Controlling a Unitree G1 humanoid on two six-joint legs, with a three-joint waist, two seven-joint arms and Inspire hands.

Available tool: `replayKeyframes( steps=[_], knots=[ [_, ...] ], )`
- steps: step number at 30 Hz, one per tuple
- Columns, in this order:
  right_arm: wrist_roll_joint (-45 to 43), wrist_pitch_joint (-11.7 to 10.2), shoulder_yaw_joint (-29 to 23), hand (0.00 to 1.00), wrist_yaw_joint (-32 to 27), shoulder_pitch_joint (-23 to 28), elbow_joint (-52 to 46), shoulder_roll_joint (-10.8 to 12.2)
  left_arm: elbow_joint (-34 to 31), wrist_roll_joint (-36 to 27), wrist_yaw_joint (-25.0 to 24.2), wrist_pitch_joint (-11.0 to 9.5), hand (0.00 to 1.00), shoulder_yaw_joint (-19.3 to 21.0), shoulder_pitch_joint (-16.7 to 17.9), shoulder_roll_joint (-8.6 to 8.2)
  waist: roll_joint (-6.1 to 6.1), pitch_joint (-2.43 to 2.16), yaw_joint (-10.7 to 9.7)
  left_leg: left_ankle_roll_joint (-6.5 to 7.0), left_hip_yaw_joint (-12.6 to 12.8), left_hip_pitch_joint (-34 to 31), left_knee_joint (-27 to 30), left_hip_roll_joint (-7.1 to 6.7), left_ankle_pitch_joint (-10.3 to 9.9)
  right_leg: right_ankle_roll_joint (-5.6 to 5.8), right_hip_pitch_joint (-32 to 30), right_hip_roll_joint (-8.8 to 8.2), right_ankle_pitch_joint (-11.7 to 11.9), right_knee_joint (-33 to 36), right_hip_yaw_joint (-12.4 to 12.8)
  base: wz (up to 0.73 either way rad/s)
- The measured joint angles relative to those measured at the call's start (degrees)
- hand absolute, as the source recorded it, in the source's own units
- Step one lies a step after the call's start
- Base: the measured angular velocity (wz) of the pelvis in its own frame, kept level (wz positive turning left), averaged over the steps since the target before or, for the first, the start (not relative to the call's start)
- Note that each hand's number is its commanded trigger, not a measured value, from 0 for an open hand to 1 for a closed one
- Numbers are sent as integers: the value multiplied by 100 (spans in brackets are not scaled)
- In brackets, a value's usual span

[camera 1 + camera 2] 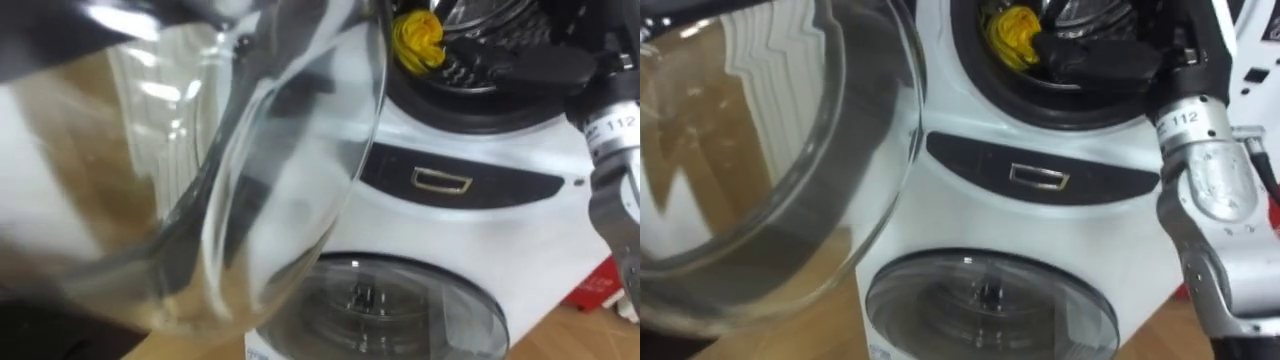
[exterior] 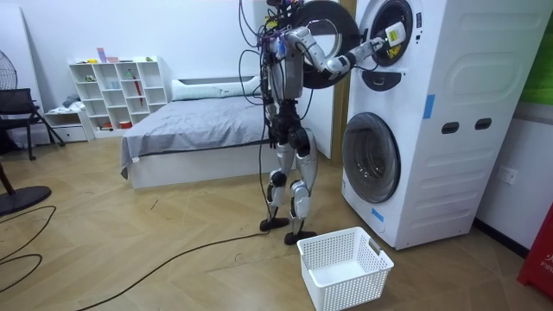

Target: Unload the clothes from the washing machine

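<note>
Your right robot hand (image 1: 1095, 60) is inside the upper drum (image 1: 985, 90), at the top right of the frame. It lies just beside the yellow cloth (image 1: 1010, 25), which sits at the drum's left edge, near the front lip. The dark hand meets the cloth's right side, but you cannot tell whether the robot hand is open or closed on it.

The open glass door (image 1: 260, 200) takes up the left half of the frame. Its curved rim swings close to the drum's left edge, so there is little room on that side. Your forearm comes in from the right, along the machine's (image 2: 449, 130) front.

Below the drum runs a dark panel (image 1: 1040, 177), and under that is the lower door (image 1: 990, 300), shut.

In the room view, the robot stands upright right before the machine. A white basket (image 2: 354, 289) sits on the floor just beside its feet, toward the lower right. There is open floor behind the robot, toward the bed (image 2: 199, 130).
</note>
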Motion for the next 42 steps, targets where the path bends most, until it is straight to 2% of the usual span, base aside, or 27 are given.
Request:
replayKeyframes(
  steps=[3, 7, 10, 11, 12, 17, 18, 21, 29, 35, 40, 41, 42],
  knots=[
    [-330, 2, 54, 0, 224, -33, 278, -157, -62, 61, 0, 0, 0, -1, -12, 6, -33, -21, 36, -7, -1, 7, -16, 13, -4, -1, -1, 9, 0, 5, -58, 0],
    [-698, -18, 58, 0, 439, -121, 649, -171, -58, 107, 0, 70, 0, -1, 23, 20, -107, -56, 67, -8, -3, 13, 0, 16, -5, -1, 16, 9, 0, 5, -68, 0],
    [-821, -102, 59, 0, 591, -126, 999, -183, -57, 107, 0, 110, 0, -1, 28, 86, -195, -28, 151, -10, -35, 42, 7, 16, -6, -1, 58, 0, 0, 5, -106, 6],
    [-820, -113, 59, 0, 660, -128, 1158, -220, -57, 107, -1, 112, 0, -2, 29, 132, -254, -32, 168, -18, -66, 42, 8, 16, -10, -3, 69, -5, 1, 6, -155, 13],
    [-822, -113, 121, 0, 699, -170, 1317, -285, -57, 104, -1, 112, 0, -8, 27, 157, -295, -17, 210, -28, -92, 47, 2, 16, -18, -4, 95, -9, 2, 10, -171, 10],
    [-826, -91, 603, 0, 839, -681, 2027, -429, -68, 105, 0, 237, 0, -42, 127, 157, -315, -8, 260, -36, -85, 54, 10, 13, -33, -7, 110, -8, 4, 7, -194, 1],
    [-831, -51, 671, 0, 848, -690, 2073, -503, -71, 105, 0, 275, 0, -42, 127, 155, -311, -6, 326, -39, -89, 55, 11, 20, -34, -9, 113, -6, 5, 3, -228, 0],
    [-821, -21, 688, 0, 870, -693, 2093, -584, -77, 104, 0, 351, 0, -30, 165, 155, -294, -10, 351, -44, -165, 57, 30, 34, -33, -13, 146, 0, 3, -3, -290, 11],
    [-1136, 245, 748, 0, 916, -1028, 2195, -586, -267, 107, -6, 422, 0, 3, 211, 158, -283, -39, 435, -65, -163, 48, 34, 32, -30, -48, 137, -3, -17, 6, -288, 0],
    [-1272, 502, 819, 0, 989, -1245, 2265, -585, -291, 107, -4, 627, 0, 50, 295, 157, -310, -60, 475, -113, -162, 4, 48, 34, -18, -114, 101, -3, -38, 5, -320, 0],
    [-1333, 528, 1181, 0, 1011, -1673, 2976, -584, -330, 104, -2, 669, 0, 70, 326, 158, -380, -107, 485, -148, -169, 18, 60, 40, 4, -165, 128, -11, -37, 8, -370, 2],
    [-1338, 572, 1233, 0, 1009, -1734, 3004, -584, -427, 109, -2, 673, 0, 74, 336, 161, -414, -109, 488, -159, -172, 20, 60, 40, 10, -182, 132, -13, -37, 7, -379, 0],
    [-1339, 601, 1327, 0, 991, -1803, 3072, -585, -457, 112, -2, 675, 0, 81, 337, 170, -443, -93, 503, -171, -174, 23, 59, 41, 17, -198, 136, -12, -38, 7, -381, 0]
  ],
)
